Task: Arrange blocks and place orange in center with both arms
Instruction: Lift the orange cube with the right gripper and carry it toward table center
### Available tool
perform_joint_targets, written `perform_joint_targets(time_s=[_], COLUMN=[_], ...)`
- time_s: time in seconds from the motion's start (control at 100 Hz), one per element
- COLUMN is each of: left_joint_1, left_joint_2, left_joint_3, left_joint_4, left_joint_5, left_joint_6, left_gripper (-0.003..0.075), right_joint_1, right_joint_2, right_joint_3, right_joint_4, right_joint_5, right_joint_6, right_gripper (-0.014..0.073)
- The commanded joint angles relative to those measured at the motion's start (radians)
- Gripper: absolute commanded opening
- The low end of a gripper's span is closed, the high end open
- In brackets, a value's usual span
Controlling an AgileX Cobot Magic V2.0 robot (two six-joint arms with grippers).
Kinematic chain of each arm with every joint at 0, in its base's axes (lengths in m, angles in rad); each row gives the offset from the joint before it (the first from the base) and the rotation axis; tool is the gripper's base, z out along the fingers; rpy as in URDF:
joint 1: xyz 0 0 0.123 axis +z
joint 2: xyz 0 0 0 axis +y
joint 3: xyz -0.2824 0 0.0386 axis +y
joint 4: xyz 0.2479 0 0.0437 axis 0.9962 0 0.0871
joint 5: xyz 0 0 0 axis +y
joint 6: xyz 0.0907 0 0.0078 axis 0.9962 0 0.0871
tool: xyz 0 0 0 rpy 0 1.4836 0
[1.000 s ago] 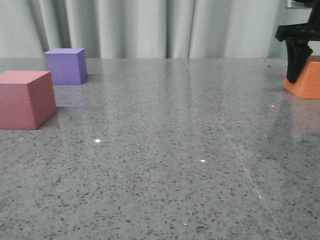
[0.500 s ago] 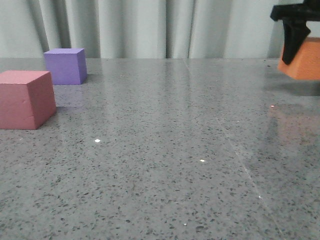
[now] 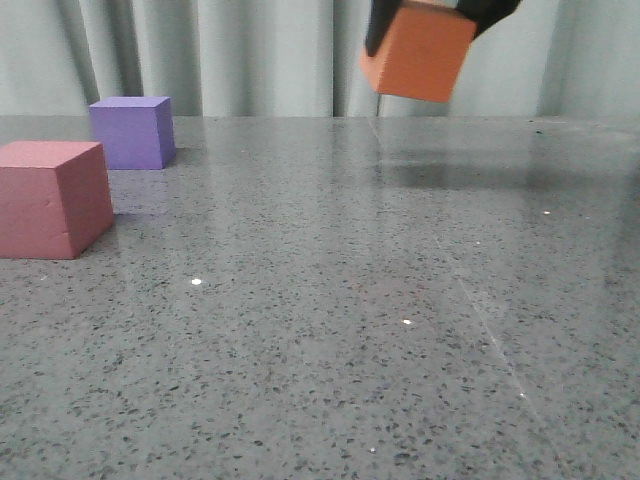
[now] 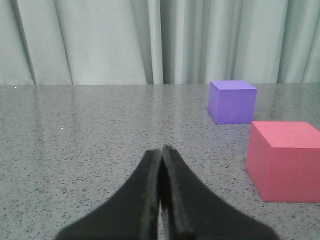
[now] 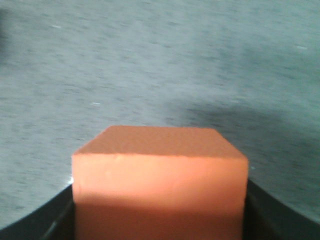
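While the orange cube [image 3: 417,55] is held in the air by the right gripper [image 3: 440,12], it is kept well above the table [image 3: 330,300], near the middle of the far edge, probably so that it can be carried across without dragging on the surface. The cube is tilted a little, and in the right wrist view it is seen clamped between the dark fingers [image 5: 45,222], which are closed against its two sides. The left gripper [image 4: 161,160] is closed with nothing in it, its fingertips pressed together, and it is held low near the left side of the table. The purple cube [image 3: 131,131] is placed near the far left corner, and the pink-red cube [image 3: 52,198] is set just in front of it at the left edge; the two are apart. Compared with one second ago, the orange cube has been lifted from the far right edge and moved toward the centre, while the other two cubes are unchanged.
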Motion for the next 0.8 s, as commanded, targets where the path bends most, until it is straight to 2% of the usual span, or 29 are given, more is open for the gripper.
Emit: perform_joint_targets(time_s=[0.0, 0.2, 0.42, 0.79], left_joint_1=[-0.006, -0.006, -0.006, -0.006], left_joint_2=[-0.033, -0.033, -0.033, -0.033], left_joint_3=[0.056, 0.056, 0.056, 0.056], left_joint_4=[-0.008, -0.008, -0.008, -0.008], left_joint_5=[-0.075, -0.075, -0.075, -0.075], left_joint_6=[-0.008, -0.008, -0.008, -0.008], left_gripper=[-0.0019, -0.0019, -0.0019, -0.0019], right_joint_1=[0.042, 0.128, 0.177, 0.178], right_joint_2=[-0.027, 0.068, 0.159, 0.202], right_joint_3=[-0.045, -0.137, -0.228, -0.229], right_joint_4=[0.001, -0.024, -0.164, -0.131], right_joint_5=[-0.077, -0.053, 0.038, 0.039], right_joint_6=[0.046, 0.12, 0.219, 0.245], right_gripper=[0.028, 0.028, 0.028, 0.028])
